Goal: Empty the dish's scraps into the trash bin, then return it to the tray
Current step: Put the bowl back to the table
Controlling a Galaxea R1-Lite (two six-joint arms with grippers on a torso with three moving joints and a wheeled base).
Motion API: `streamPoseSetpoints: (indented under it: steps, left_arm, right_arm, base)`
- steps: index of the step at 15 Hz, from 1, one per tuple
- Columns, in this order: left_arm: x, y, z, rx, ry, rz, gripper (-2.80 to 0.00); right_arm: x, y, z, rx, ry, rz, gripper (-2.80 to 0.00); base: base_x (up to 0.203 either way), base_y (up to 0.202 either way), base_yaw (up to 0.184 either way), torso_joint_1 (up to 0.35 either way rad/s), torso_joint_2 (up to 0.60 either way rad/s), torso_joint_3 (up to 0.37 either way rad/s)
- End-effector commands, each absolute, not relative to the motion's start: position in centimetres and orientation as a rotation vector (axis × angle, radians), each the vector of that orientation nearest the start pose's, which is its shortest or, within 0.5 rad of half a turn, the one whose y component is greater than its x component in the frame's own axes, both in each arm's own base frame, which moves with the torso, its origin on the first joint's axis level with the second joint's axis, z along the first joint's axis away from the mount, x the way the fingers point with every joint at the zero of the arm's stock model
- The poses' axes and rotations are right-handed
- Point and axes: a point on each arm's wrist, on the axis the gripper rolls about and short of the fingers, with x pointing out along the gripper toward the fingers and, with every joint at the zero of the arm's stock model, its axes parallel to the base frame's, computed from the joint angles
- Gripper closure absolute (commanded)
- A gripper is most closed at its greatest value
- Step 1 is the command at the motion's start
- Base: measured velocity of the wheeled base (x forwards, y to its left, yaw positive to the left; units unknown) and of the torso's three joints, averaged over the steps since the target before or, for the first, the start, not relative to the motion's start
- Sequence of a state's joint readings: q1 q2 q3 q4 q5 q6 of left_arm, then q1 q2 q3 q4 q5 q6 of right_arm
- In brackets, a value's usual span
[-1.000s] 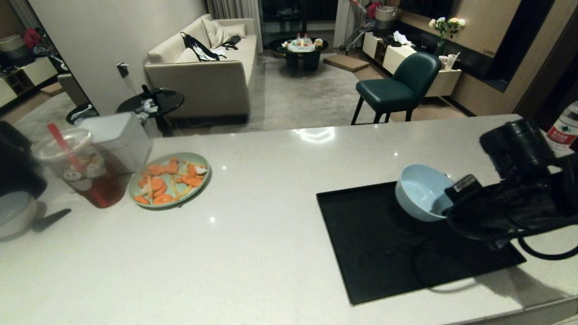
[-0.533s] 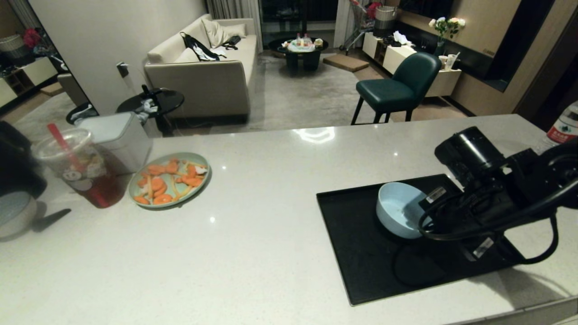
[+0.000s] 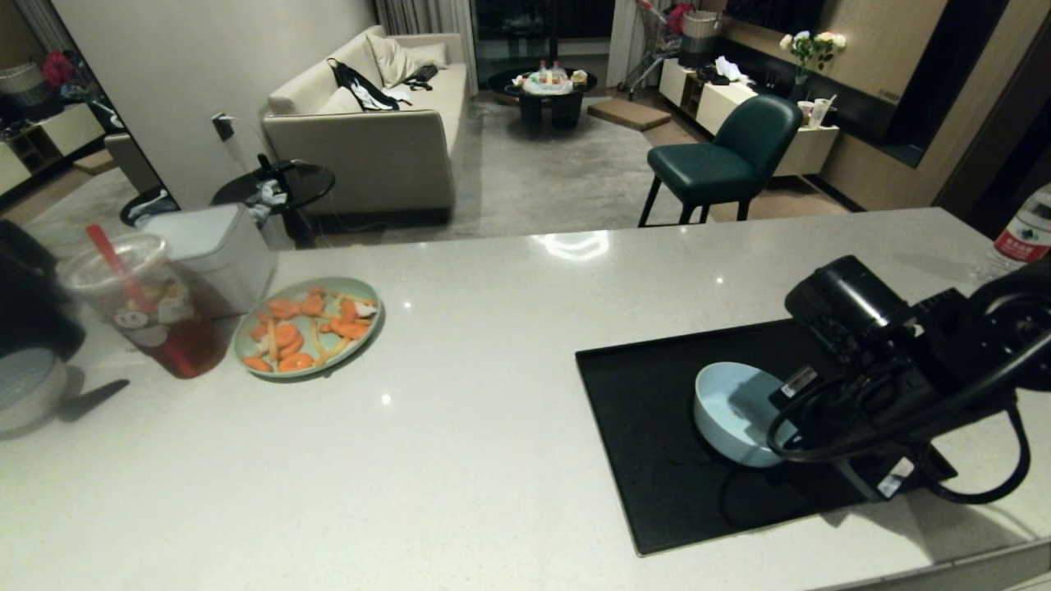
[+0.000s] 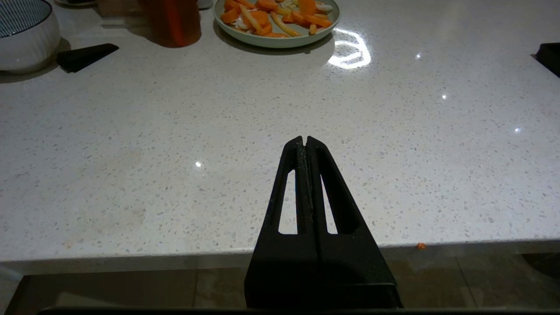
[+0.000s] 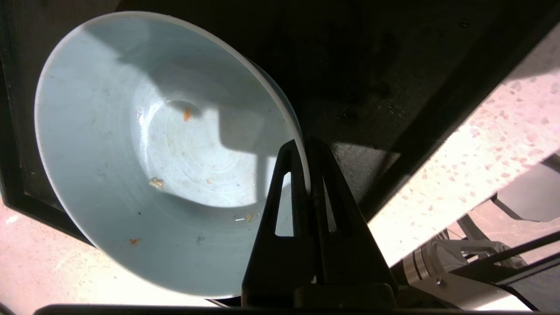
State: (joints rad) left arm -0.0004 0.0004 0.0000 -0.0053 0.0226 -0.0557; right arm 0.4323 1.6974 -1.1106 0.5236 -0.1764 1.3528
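One dish sitting over the one tray — right gripper is pinching its rim, fingers clamped tight. A few tiny crumbs sticking inside. Left gripper is hanging closed and empty at the counter edge. One green plate of carrot slices far left.

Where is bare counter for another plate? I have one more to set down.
The broad stretch of counter between the green plate and the black tray is bare. The far left is crowded: a drink cup, a white box and a ribbed bowl.
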Motion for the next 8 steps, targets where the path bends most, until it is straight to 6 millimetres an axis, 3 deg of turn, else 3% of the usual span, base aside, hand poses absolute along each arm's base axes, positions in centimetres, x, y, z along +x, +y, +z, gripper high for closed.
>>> streamPoseSetpoints:
  steps: [1,3,4,8]
  left_arm:
    - [-2.28,0.05,7.61,-0.057,-0.007,0.023,0.00]
    - [-2.27,0.06,7.61,-0.057,-0.005,0.021,0.00]
    - [-2.27,0.05,7.61,-0.057,-0.005,0.022,0.00]
    - [-2.27,0.05,7.61,-0.057,-0.005,0.023,0.00]
  right_arm:
    - [25.17,11.17,17.17,0.898,0.978,-0.492,0.00]
    - [25.16,11.21,17.04,0.893,0.983,-0.492,-0.06]
    - [25.19,11.23,17.02,0.892,0.984,-0.493,-2.80]
    - [24.97,11.12,17.34,0.893,0.977,-0.486,-2.80]
  base:
    - [0.000,0.000,0.000,0.000,0.00,0.000]
    - [0.000,0.000,0.000,0.000,0.00,0.000]
    - [0.000,0.000,0.000,0.000,0.00,0.000]
    - [0.000,0.000,0.000,0.000,0.00,0.000]
